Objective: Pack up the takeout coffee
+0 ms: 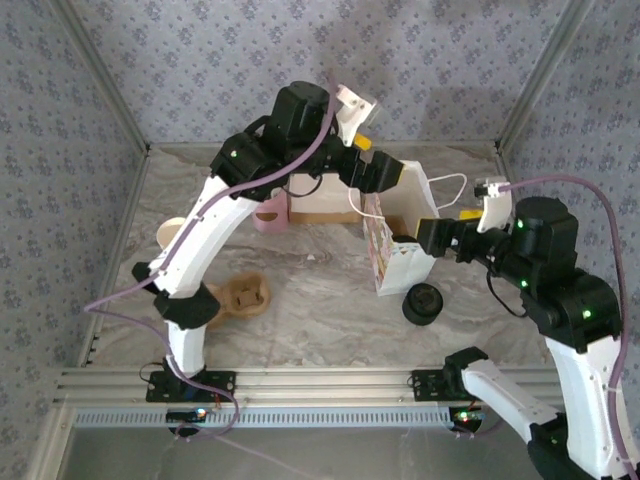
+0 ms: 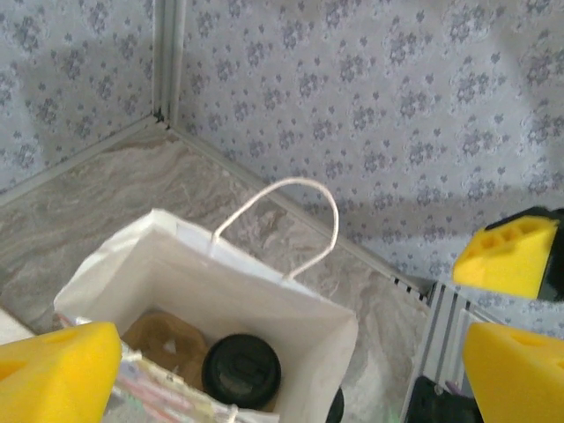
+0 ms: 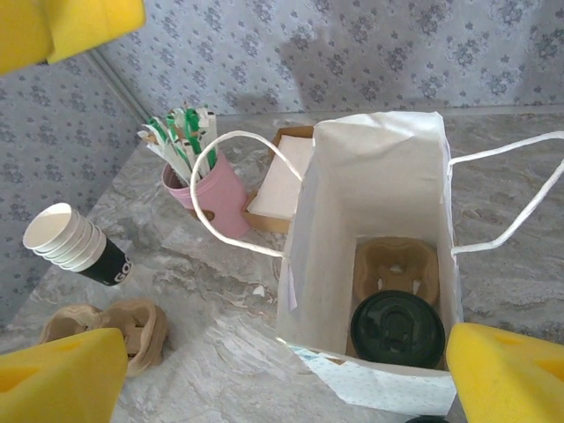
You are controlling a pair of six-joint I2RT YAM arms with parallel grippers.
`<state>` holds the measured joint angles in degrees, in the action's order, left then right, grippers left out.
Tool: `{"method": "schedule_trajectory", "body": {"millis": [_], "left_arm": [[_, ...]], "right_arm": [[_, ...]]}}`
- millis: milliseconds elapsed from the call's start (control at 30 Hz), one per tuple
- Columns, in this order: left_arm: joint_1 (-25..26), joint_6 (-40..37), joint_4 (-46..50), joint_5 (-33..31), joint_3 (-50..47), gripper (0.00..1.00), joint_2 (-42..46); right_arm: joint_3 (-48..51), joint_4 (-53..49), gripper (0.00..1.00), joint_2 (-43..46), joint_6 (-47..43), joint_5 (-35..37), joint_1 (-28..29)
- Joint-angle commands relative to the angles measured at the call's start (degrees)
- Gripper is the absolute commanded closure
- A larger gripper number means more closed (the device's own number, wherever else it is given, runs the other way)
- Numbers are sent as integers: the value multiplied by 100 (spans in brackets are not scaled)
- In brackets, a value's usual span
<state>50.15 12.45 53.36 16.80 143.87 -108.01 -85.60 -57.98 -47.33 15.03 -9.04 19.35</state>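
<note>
The takeout coffee (image 3: pixel 397 328) sits inside the white paper bag (image 3: pixel 379 167), black lid up, in one pocket of a brown cardboard carrier (image 3: pixel 397 264) at the bag's bottom. The bag stands upright and open on the right half of the counter (image 1: pixel 320 290), about midway between its far and near edges. Both arms hang over the bag's mouth. The left tool (image 2: pixel 293 344) is released, its yellow fingers (image 2: pixel 53 370) spread wide with nothing between them, and the right tool (image 3: pixel 288 357) is likewise spread and grasping nothing. Just in front of the bag, toward the near edge, sits a squat pile of black lids (image 1: pixel 422 303). By the far edge are a pink cup (image 3: pixel 216 194) of green-and-white sticks and a shallow box (image 3: pixel 282 176) of white paper. A stack of paper cups (image 3: pixel 70 240) is near the left edge, and a second cardboard carrier (image 3: pixel 115 328) lies toward the near-left corner.
</note>
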Motion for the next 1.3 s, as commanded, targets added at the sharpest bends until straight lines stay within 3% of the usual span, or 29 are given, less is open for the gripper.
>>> {"method": "schedule_trajectory", "body": {"millis": [0,300,500,667,933,1100,1267], "left_arm": [[-32,-33,-550,-186,-830,1,580],[-31,60,-1046,-855,-3106,1,1868],[-57,283,-948,-1405,-4143,1,2456],[-237,575,-820,-1723,-4839,9,2872],[-289,957,-1114,-1920,-6149,10,3754],[-302,1250,-1369,-2068,-6995,1,4318],[-348,1456,-1412,-2316,-7500,0,4651]], "right_arm": [[175,93,4,118,-17,-180,-38],[481,9,1,200,-138,-377,-37],[684,281,2,104,-88,-986,-34],[762,365,5,-56,-87,-1511,30],[1031,328,6,16,-42,-1569,215],[1595,669,4,333,254,-1645,558],[1678,711,1,479,294,-1333,823]]}}
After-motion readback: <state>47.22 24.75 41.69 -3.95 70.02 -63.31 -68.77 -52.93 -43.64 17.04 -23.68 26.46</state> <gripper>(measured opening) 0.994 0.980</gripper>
